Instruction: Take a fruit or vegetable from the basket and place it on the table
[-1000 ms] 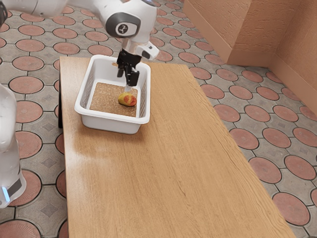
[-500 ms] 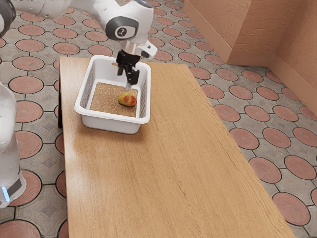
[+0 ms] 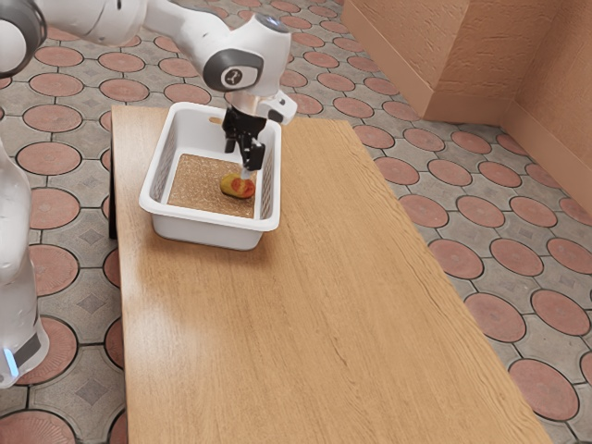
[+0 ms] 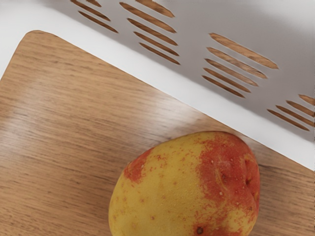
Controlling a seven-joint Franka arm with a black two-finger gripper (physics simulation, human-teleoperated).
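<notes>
Marked with a small, dark, round printed emblem (image 3: 235,78), illegible as text, on the white, rounded, hard-shelled arm (image 3: 265,46).

Right below the claw (image 3: 239,163), we're losing part of the fruit (image 4: 179,189) past the wrist view's edge, and its underside is hidden from us too. Is the claw touching it? We can't tell! Around it, the basket (image 3: 208,219) is cut off in the wrist view; behind the claw, we've some wall hidden. Above, the arm (image 3: 176,20) leaves our exterior view; well away, so does the bench (image 3: 305,324).
</notes>
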